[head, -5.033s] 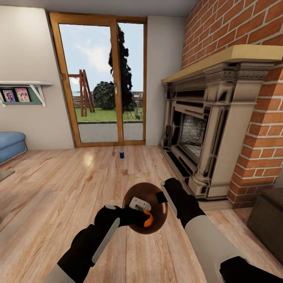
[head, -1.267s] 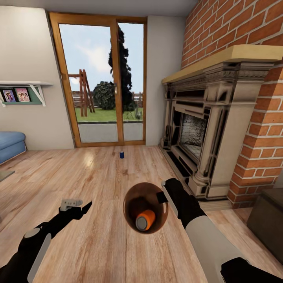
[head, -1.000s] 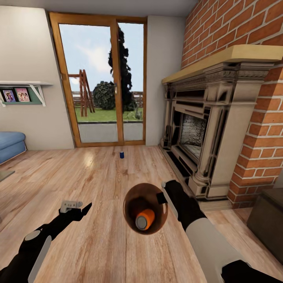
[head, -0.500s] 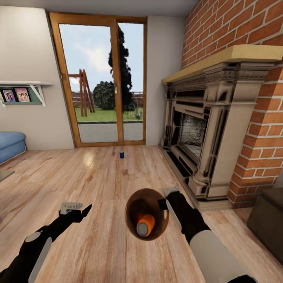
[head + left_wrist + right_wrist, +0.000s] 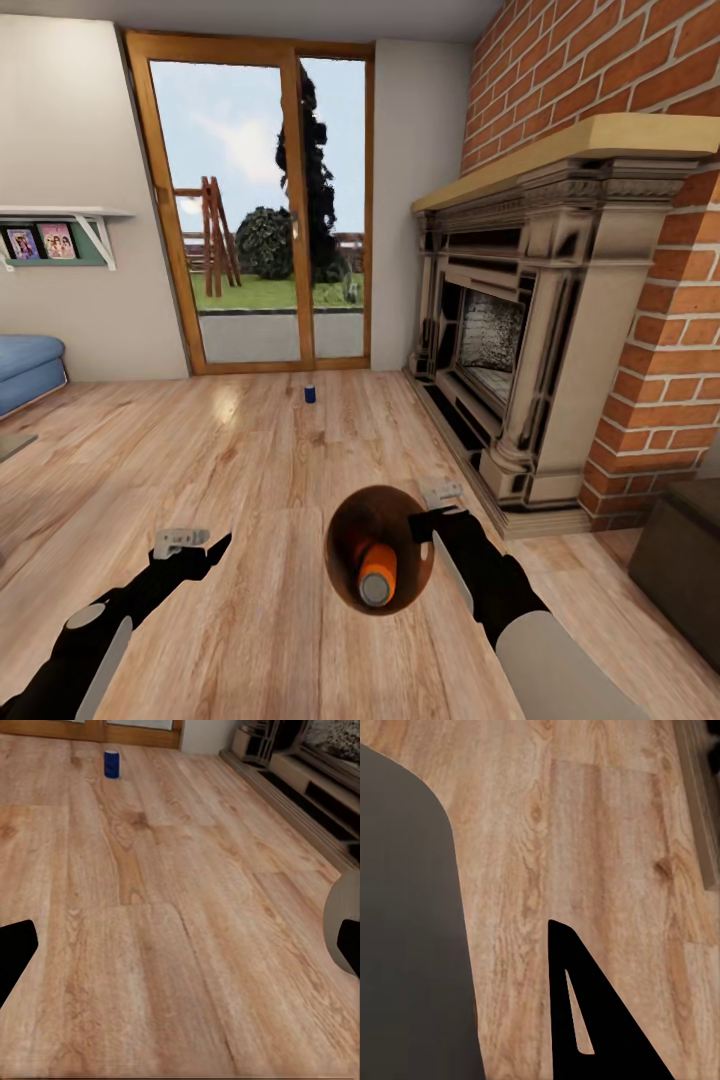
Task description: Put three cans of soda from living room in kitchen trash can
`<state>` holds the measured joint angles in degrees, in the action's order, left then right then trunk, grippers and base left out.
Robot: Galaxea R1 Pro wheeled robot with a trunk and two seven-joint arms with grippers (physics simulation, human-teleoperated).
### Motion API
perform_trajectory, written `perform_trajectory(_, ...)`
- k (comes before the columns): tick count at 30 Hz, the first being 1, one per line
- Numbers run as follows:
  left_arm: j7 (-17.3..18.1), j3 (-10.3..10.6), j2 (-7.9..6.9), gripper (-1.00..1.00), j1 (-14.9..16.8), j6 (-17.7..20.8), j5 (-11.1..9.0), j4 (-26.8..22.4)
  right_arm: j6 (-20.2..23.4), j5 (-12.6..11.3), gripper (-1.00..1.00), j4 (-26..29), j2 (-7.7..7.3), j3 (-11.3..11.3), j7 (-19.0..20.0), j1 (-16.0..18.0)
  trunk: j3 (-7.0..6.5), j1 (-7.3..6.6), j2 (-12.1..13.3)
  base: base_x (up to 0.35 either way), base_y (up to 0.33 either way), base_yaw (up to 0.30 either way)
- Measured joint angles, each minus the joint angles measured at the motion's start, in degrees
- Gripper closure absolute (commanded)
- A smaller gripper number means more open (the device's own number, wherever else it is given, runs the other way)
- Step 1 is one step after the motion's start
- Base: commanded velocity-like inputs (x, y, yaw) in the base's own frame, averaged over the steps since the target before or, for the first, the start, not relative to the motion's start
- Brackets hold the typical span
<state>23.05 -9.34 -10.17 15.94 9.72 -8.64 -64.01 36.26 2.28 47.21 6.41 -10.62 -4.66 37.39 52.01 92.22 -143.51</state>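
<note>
My right gripper (image 5: 425,508) grips the bin (image 5: 380,549), orange can (image 5: 376,577) inside. My left gripper (image 5: 190,545) is open; next, the blue can (image 5: 310,393) by the doors.

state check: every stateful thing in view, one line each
orange can: inside the bin, lying tilted
blue can: upright on the floor by the glass doors, untouched
bin: open-topped, gripped at its rim by the right end effector
right end effector: shut on the bin's rim
left end effector: open, empty
glass doors: closed
</note>
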Motion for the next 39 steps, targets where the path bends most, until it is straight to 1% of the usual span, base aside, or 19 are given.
perform_trajectory(8, -0.18, -0.12, 0.05, -1.00, 0.05, -0.15, -0.05, 1.89, 0.77, -0.11, 1.00, 0.01, -0.01, 0.14, 0.32, -0.26, 0.00, 0.00, 0.00, 0.255, 0.000, 0.000)
perform_trajectory(21, -0.20, -0.08, 0.06, -1.00, 0.06, -0.22, -0.06, 2.16, 0.80, -0.07, 1.00, 0.01, 0.00, 0.13, 0.35, -0.26, 0.00, 0.00, 0.00, 0.322, 0.000, 0.000)
perform_trajectory(26, -0.20, -0.07, 0.06, -1.00, 0.06, -1.08, 0.01, 2.62, 0.93, -0.05, 1.00, 0.01, 0.00, 0.17, 0.33, -0.27, 0.00, 0.00, 0.00, 0.326, 0.000, 0.000)
perform_trajectory(39, -0.20, -0.06, 0.06, -1.00, 0.06, -1.75, -0.05, 3.76, 2.82, 0.01, 1.00, 0.00, 0.04, 0.31, 0.35, -0.25, 0.00, 0.00, 0.00, 0.326, 0.000, 0.000)
